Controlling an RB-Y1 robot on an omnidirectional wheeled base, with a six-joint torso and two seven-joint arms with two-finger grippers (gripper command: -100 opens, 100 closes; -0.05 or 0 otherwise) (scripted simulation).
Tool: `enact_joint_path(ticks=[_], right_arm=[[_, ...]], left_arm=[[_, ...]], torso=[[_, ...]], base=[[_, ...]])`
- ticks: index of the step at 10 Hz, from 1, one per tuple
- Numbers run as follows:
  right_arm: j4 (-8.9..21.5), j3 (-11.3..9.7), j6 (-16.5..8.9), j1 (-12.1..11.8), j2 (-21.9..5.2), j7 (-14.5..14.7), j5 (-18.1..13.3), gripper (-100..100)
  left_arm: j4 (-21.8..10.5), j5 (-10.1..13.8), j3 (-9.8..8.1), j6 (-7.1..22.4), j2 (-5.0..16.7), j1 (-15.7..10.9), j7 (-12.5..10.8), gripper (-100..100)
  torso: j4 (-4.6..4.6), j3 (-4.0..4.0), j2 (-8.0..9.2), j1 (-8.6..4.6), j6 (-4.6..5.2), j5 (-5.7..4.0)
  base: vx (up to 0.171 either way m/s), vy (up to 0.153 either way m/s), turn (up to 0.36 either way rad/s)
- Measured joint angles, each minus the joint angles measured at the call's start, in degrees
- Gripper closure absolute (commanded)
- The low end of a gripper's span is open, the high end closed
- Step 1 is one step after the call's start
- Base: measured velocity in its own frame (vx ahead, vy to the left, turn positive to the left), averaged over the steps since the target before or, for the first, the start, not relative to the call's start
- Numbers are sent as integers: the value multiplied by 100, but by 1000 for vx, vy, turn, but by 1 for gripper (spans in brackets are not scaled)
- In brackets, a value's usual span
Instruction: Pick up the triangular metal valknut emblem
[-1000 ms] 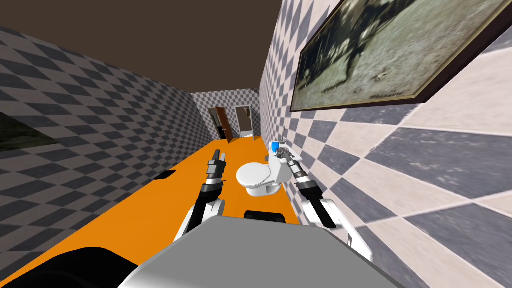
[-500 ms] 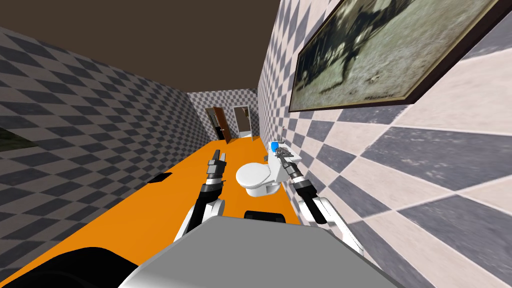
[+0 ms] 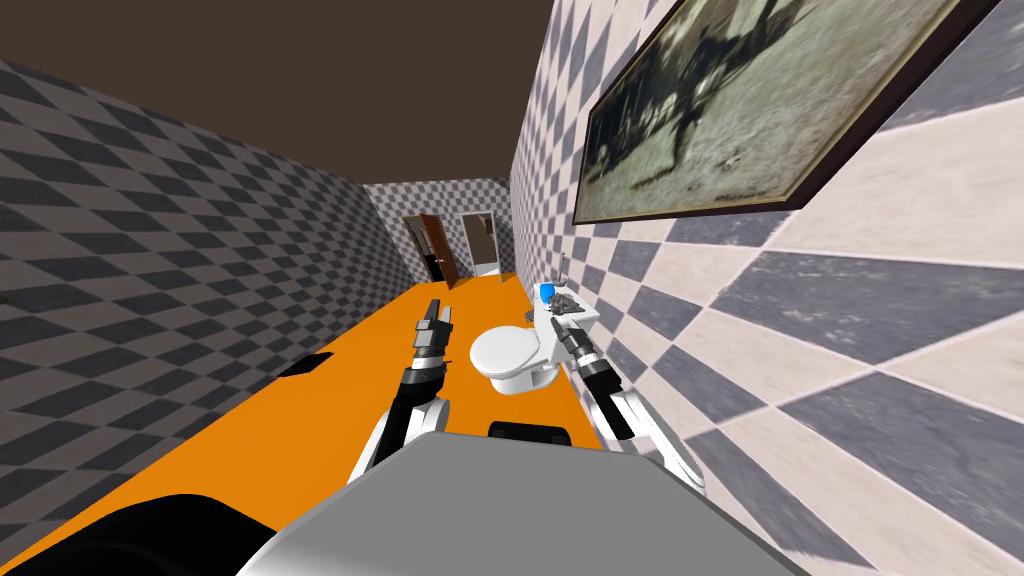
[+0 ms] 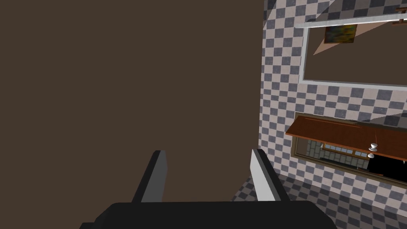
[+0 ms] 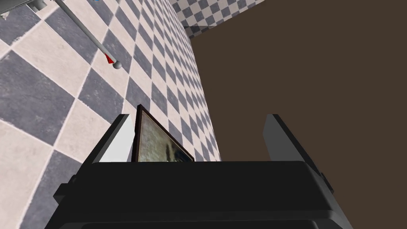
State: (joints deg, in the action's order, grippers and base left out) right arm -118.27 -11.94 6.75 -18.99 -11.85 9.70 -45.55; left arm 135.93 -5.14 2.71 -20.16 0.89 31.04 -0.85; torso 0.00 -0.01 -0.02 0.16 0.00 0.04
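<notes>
Standing on the orange floor [image 3: 350, 370], a white toilet [image 3: 510, 358] is ahead of both arms. The right gripper [image 5: 197, 119] is wide open and empty near the tank lid [image 3: 584, 313]; just beyond its tips lies a small grey shape, probably the valknut emblem [image 3: 566, 303]. The left gripper [image 4: 207, 153] is open too, empty.

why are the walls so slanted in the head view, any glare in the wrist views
Head view: wide lens splays the checkered walls, stretches the framed picture; the slant is downward camera tilt. Left wrist view: flat brown ceiling, no glare. Right wrist view: none on the right pincer.
</notes>
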Motion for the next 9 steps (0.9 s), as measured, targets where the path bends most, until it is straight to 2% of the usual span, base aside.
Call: enact_joint_path(ticks=[5,7,9], right_arm=[[342,-199,-344,190,-157,263,-884,-100],[499,-221,-394,270,-172,338,-1166,-100],[647,-331,-587,391,-268,429,-1492,-100]], left_arm=[[0,0,0,0,0,0,0,0],[0,0,0,0,0,0,0,0],[0,0,0,0,0,0,0,0]], torso=[[0,-1,-3,-1,-1,1],[0,-1,-3,-5,0,-1],[-1,-3,-7,0,-1,0]], base=[[2,35,-53],[1,32,-62],[14,45,-58]])
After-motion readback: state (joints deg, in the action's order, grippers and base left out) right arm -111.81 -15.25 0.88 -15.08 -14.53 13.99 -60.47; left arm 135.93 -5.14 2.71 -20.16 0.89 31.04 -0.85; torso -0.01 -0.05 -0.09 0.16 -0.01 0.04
